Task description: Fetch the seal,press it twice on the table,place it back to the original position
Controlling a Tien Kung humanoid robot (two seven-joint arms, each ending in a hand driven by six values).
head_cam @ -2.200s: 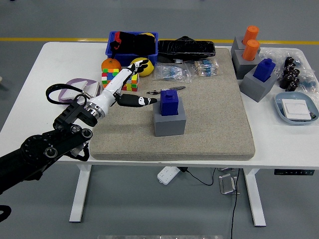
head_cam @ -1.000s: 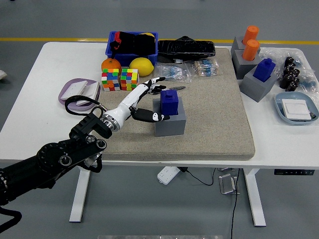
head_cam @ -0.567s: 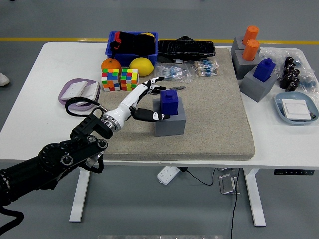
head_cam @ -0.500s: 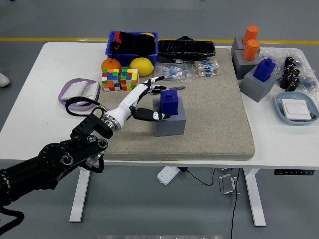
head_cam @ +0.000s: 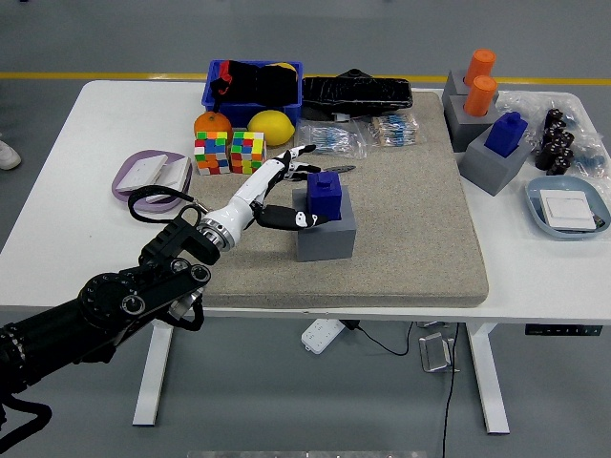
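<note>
Bench (head_cam: 57,191) is carrying everything; white top, clutter along the far edge and right end. A grey mat (head_cam: 410,219) is covering its middle, likely as the stamping surface.

Left arm (head_cam: 105,305) is reaching in from the near left, crossing the mat's near-left corner toward the centre. Right arm not in view.

Grey holder (head_cam: 329,237) is sitting on the mat left of centre. The blue seal (head_cam: 325,194) is standing upright in its socket, not yet lifted. The socket is keeping the seal upright and marking the spot it must go back to.

Left hand (head_cam: 291,196) is just left of the seal, fingers (head_cam: 286,164) spread on the far side, thumb (head_cam: 286,218) on the near side over the holder's top. It is bracketing the seal rather than clamping it; fingertips look near or just touching, contact cannot be confirmed. Reading it as released, holding nothing, set for a pinch across the seal's sides.

Judgement: fetch step is under way; both presses and the return are still to do.

At the right end, more grey holders: orange seals (head_cam: 479,81) and a second blue seal (head_cam: 506,134), well apart from the hand. Far left of the mat: cubes (head_cam: 229,153), lemon (head_cam: 270,126), blue bin (head_cam: 253,81).
</note>
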